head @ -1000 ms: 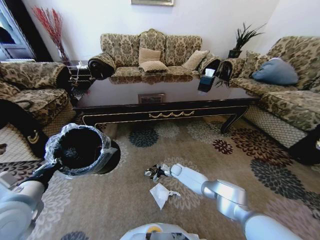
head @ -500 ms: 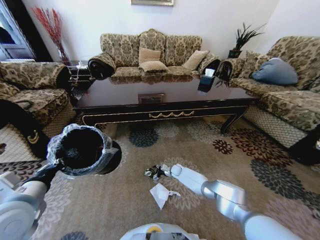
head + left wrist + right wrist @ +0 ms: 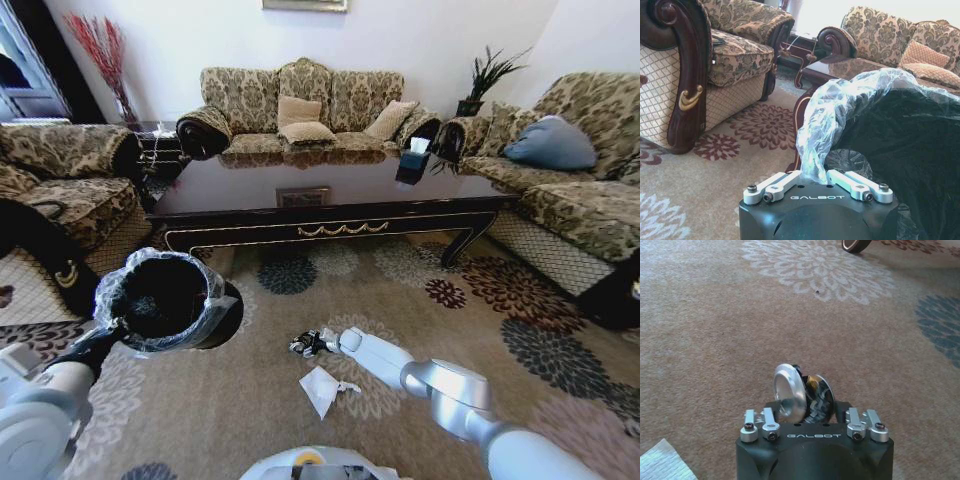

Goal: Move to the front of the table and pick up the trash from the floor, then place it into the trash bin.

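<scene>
A small round silvery-dark piece of trash [image 3: 299, 346] [image 3: 791, 390] stands tilted on the carpet in front of the table [image 3: 330, 229]. My right gripper [image 3: 312, 343] [image 3: 805, 407] is down at the floor, closing on that piece. A crumpled white paper sheet [image 3: 322, 388] [image 3: 660, 466] lies on the carpet just nearer to me. On the left, my left gripper [image 3: 108, 333] [image 3: 815, 176] is shut on the bag-lined rim of the black trash bin [image 3: 160, 298] [image 3: 900, 145] and holds it above the floor.
A patterned sofa [image 3: 305, 105] stands behind the table. An armchair [image 3: 60, 190] [image 3: 695, 65] is at the left and another sofa [image 3: 570, 180] at the right. A dark tissue box [image 3: 412, 162] sits on the tabletop. Open carpet [image 3: 250, 420] lies around the trash.
The bin in my left gripper has shifted slightly to the right. My right gripper stays at the small round piece, almost still.
</scene>
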